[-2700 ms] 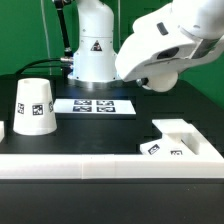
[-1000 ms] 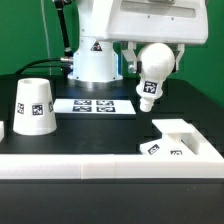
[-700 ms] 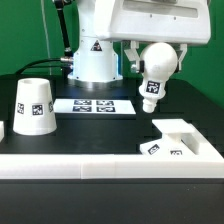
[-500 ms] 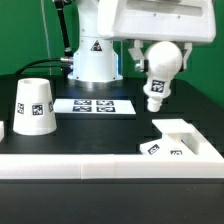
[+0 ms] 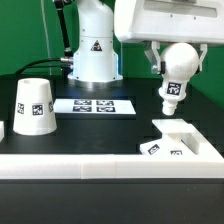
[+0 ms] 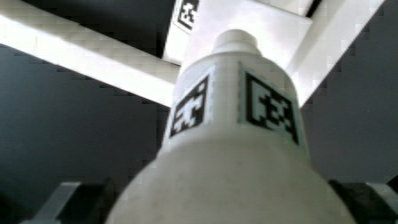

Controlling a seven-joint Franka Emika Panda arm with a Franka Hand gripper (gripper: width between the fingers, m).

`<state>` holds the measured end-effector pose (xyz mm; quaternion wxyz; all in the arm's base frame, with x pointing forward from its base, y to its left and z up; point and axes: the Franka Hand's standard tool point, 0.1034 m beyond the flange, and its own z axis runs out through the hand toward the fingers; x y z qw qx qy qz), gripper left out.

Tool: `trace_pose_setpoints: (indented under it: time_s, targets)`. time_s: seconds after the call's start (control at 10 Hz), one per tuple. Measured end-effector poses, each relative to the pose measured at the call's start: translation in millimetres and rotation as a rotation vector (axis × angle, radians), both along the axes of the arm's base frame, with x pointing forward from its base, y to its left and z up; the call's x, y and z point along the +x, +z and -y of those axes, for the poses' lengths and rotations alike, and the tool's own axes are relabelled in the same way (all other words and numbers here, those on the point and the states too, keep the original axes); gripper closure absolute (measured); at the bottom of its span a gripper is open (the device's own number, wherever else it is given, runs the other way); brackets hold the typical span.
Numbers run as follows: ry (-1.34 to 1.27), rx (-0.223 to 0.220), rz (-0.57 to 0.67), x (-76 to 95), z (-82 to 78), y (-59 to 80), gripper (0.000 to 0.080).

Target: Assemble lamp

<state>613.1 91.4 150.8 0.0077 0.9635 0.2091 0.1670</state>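
Observation:
My gripper is shut on the round head of the white bulb, holding it in the air with its tagged stem pointing down at a slight tilt. In the wrist view the bulb fills the frame between the dark fingers. The square base lies on the table just below and ahead of the bulb, at the exterior view's right; it also shows in the wrist view. The tapered shade stands at the exterior view's left, far from the gripper.
The marker board lies flat on the black table between shade and base. A white border wall runs along the table's near edge. The robot's own base stands behind the marker board.
The arm has carried the bulb toward the exterior view's right and slightly up, holding it above the base. Shade and base have not moved.

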Motion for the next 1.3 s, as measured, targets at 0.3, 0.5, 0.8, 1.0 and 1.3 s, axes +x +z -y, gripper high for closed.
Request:
trace_pose_setpoints:
  time_s: [0.3,0.5,0.8,1.0,1.3]
  targets:
    - [0.01,0.001,0.03,1.0,0.0,-0.9,0.0223]
    - [0.011,0.002,0.042,2.9,0.3,-3.1,0.0223]
    - [0.014,0.005,0.058,1.9,-2.6,-8.9,0.0223]
    - [0.02,0.005,0.051,0.1,-6.1,-13.1,0.0223]
    - [0.021,0.004,0.042,-2.0,-6.2,-19.4,0.0223]
